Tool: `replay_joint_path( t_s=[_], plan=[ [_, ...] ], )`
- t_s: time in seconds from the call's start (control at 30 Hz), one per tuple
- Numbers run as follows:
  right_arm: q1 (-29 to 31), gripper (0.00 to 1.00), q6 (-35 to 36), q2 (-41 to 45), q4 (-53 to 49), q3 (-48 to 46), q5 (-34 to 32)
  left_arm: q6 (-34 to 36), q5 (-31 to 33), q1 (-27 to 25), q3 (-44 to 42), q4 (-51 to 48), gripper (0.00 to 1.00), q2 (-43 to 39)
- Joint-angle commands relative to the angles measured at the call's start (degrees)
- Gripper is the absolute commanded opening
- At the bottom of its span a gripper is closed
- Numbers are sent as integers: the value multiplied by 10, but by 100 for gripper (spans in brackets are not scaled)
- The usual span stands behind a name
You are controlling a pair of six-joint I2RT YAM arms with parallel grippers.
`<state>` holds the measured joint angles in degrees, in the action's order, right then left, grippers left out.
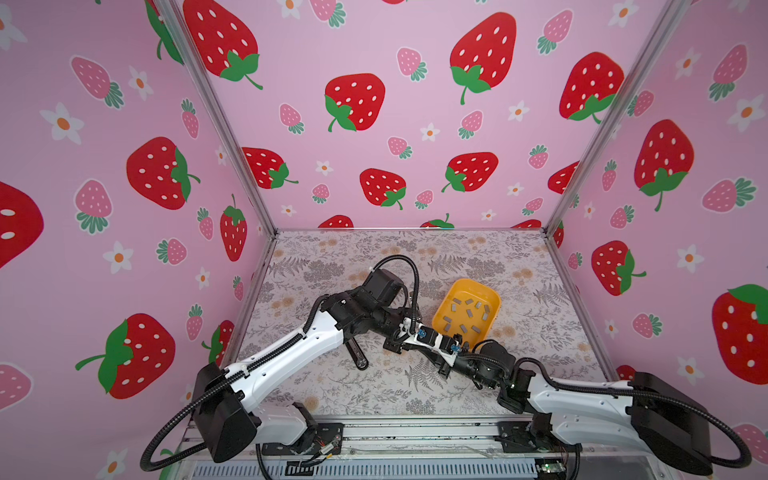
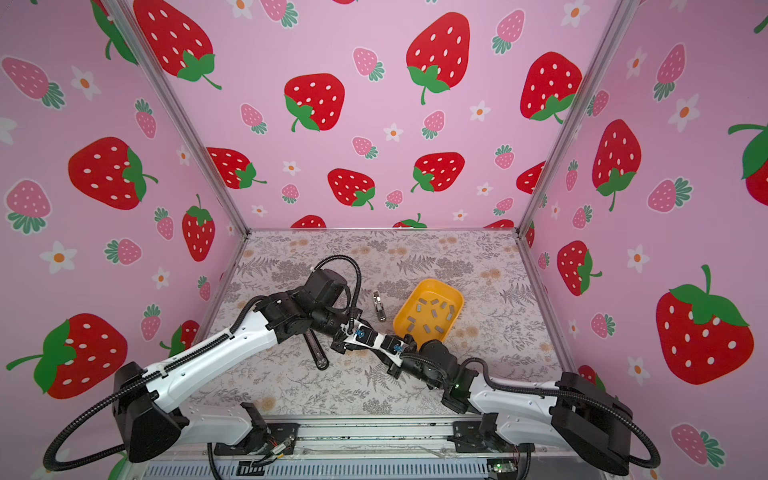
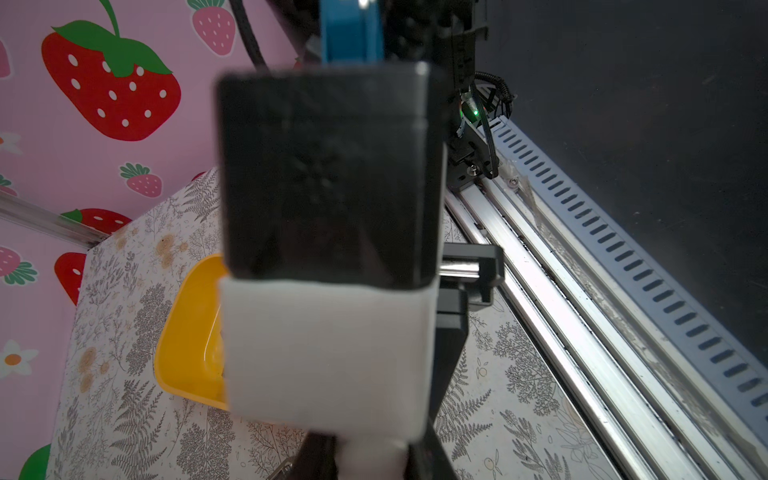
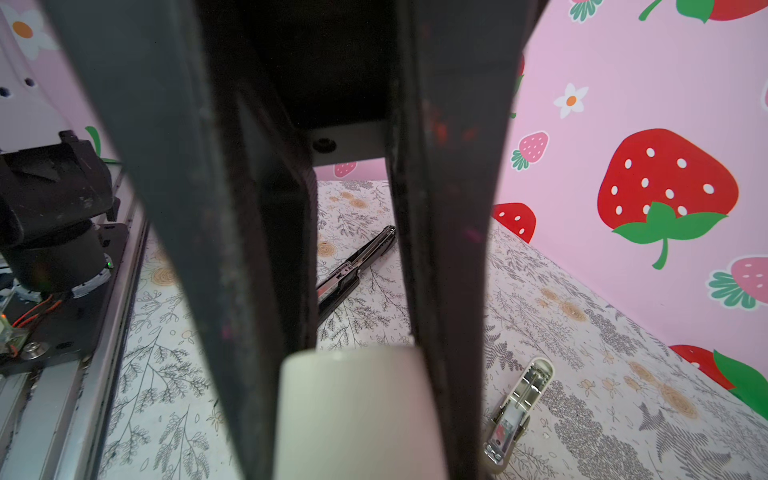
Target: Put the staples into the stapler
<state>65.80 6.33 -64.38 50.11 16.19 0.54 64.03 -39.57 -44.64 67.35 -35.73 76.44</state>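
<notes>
left tool [image 1: 430, 337] closed, contents unseen | right tool [image 4: 363, 436] around white blur [image 4: 357, 395], whether clamped unclear

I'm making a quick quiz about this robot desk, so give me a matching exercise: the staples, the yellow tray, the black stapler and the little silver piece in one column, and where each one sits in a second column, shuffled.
Things:
1. staples
2. yellow tray
3. black stapler
4. silver piece

Places:
A. on the table, just left of the tray
B. on the table, partly hidden by the left arm
C. scattered inside the tray
D. on the table, farthest right of the four

Pairs: 1-C, 2-D, 3-B, 4-A
</notes>
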Motion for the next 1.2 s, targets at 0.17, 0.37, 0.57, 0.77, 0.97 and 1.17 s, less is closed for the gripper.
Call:
replay_joint_path(
  t_s=[0.17, 0.37, 0.57, 0.77, 0.97, 1.17],
  plan=[
    [1, 18, -15, 5, 21, 16, -58, -47, 3, 0, -12, 87, 28, -28],
    [0, 14, -23, 21, 10, 17, -92, -182, 28, 20, -82, 277, 65, -90],
    [0, 13, -31, 52, -12, 17, -111, -365, 196, 28, -107, 438, 99, -135],
    [0, 12, -58, 58, -75, 52, -129, -624, 546, 41, -86, 389, 99, -193],
    [1, 11, -128, -17, -216, 164, -153, -934, 786, 80, -210, 291, 99, -336],
    [3, 6, -206, -170, -376, 316, -190, -996, 858, 116, -412, 310, 99, -517]
  ],
)
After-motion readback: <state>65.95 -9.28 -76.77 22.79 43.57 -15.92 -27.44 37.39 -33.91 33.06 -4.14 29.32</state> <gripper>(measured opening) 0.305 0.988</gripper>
